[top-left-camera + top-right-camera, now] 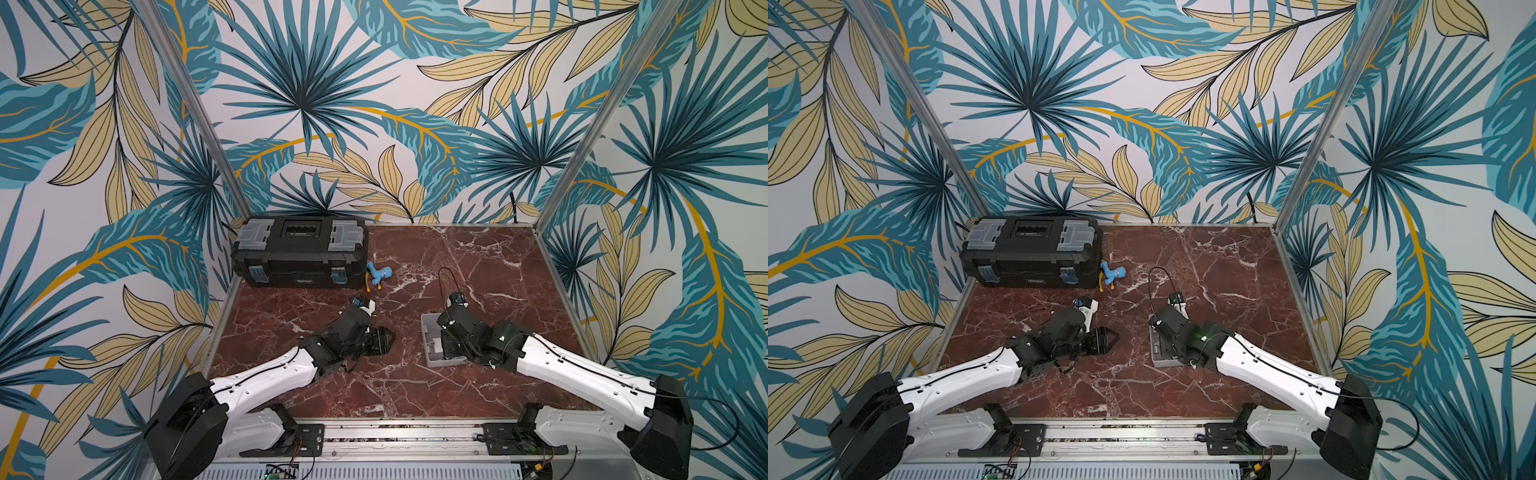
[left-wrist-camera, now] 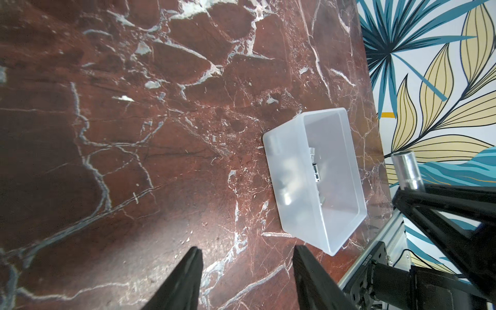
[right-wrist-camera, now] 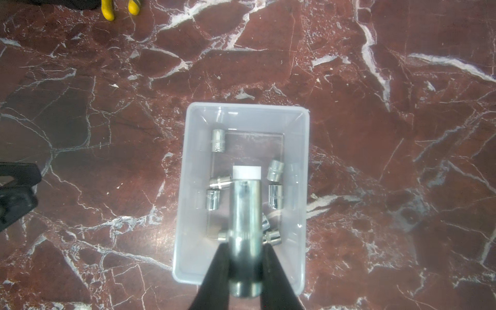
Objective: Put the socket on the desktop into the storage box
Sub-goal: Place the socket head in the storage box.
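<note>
Desktop (image 3: 80,134) | right claw (image 3: 245,245) clamping socket (image 3: 245,209) over storage box (image 3: 185,188) | left claw (image 2: 247,249) agape

The desktop (image 1: 478,266) is dark red-brown marble with white veins, edged by aluminium rails (image 1: 395,446). A black toolbox (image 1: 299,253) with grey latches sits in its far left corner, lid shut. Just beside the toolbox's right end lies a small blue-and-yellow object (image 1: 379,275). A pale, lidless storage box (image 1: 429,336) stands right of the middle, well apart from both.
</note>
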### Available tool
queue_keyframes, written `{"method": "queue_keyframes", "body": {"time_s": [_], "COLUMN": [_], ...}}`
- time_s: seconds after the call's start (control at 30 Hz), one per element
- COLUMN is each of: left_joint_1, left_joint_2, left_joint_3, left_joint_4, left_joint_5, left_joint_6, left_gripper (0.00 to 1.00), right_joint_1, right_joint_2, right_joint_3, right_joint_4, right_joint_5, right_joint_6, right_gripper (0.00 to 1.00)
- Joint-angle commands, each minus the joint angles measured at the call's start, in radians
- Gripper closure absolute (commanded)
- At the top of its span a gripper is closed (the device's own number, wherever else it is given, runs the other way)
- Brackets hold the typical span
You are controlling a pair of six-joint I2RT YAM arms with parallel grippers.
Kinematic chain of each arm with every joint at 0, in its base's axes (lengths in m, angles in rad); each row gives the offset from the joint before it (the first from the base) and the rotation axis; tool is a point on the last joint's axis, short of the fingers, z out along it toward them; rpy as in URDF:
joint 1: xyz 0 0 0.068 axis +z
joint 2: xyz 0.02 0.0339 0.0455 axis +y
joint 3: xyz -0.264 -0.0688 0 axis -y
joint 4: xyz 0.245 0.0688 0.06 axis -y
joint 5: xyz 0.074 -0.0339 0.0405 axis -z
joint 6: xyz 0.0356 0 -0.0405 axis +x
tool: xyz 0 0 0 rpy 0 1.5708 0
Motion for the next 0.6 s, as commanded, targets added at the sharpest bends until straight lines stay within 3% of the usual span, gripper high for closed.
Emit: {"method": "queue_keyframes", "body": {"time_s": [0.0, 0.27, 0.57], "left_joint_1": [0.001, 0.001, 0.001], "left_joint_2": [-0.05, -0.098, -0.079], "left_joint_3": [-0.006, -0.023, -0.055], "left_joint_4": [-0.016, -0.041, -0.003], "left_joint_5": [-0.024, -0.057, -0.051], "left_joint_6": [0.007, 0.012, 0.002], "left_gripper": [0.41, 0.4, 0.4], "right_joint_1": [-0.004, -0.021, -0.048], "right_joint_2": [-0.007, 0.013, 0.173], "right_joint_3": [-0.016, -0.012, 0.025], "right_joint_4": [-0.01, 0.002, 0.023], "right_joint_5": [-0.004, 0.019, 0.001], "right_joint_6": [0.005, -0.023, -0.029], "right_gripper": [1.0, 1.0, 1.0]}}
